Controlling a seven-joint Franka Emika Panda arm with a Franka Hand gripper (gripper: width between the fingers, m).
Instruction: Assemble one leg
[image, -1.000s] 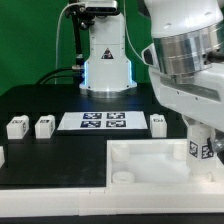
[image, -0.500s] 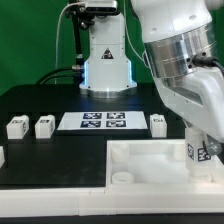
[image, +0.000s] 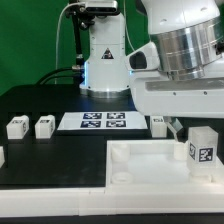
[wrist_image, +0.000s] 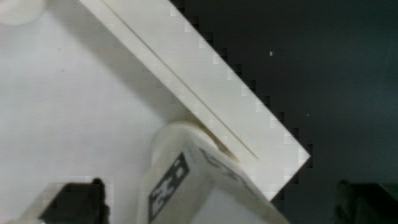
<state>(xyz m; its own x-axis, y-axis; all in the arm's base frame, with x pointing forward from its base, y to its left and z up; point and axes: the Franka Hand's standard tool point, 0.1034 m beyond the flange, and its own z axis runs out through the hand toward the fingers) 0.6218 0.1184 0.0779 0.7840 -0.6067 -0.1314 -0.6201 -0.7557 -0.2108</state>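
One leg (image: 203, 148), a small white block with a black-and-white tag, stands upright at the right corner of the large white tray-like piece (image: 140, 152), free of the arm. In the wrist view the leg (wrist_image: 183, 183) lies between my gripper's (wrist_image: 222, 205) two dark fingertips (wrist_image: 75, 201), which stand wide apart and touch nothing. The gripper is open and empty. In the exterior view one finger shows below the bulky white wrist (image: 185, 95) hanging above the leg. Three more legs rest on the black table: two at the exterior view's left (image: 17, 126) (image: 44, 126) and one (image: 158, 123) near the arm.
The marker board (image: 104, 121) lies flat at mid-table. The arm's base (image: 105, 60) stands behind it before a green backdrop. Another small white part (image: 2, 157) shows at the exterior view's left edge. The tray's raised rim (wrist_image: 196, 75) crosses the wrist view.
The gripper has let go of the leg and risen. The leg now stands alone in the tray's corner. The wrist has lifted and turned above it.
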